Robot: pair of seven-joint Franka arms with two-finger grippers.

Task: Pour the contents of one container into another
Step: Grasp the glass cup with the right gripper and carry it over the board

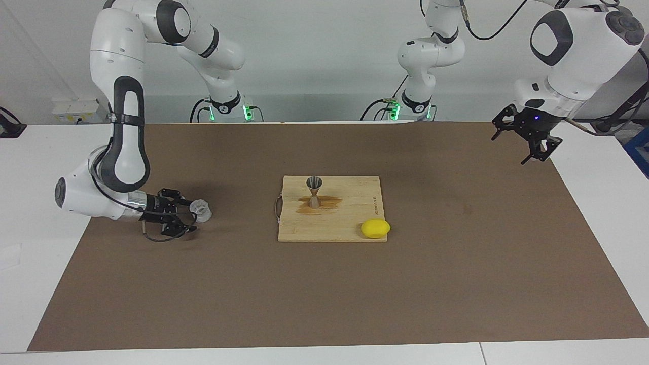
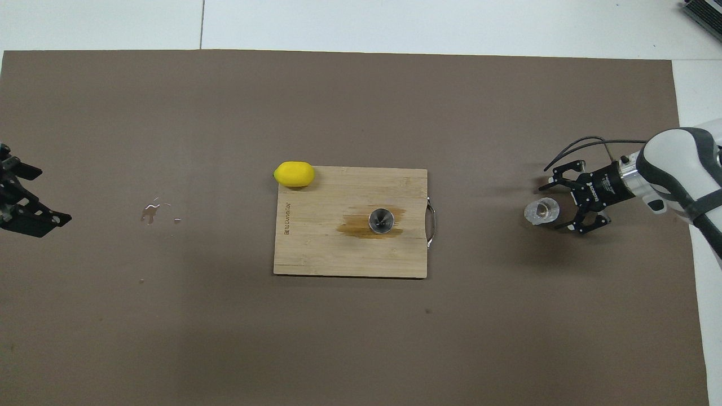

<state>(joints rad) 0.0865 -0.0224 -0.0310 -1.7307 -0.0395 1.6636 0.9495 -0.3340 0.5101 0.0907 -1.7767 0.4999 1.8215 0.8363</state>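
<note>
Still, left end effector (image 2: 25, 206) cut off; cup (image 2: 542, 210) contents perhaps unclear

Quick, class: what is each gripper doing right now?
Left gripper: jaws open, empty, waiting raised at its own end of the table.
Right gripper: jaws open beside the small clear plastic cup, not gripping it.
</note>
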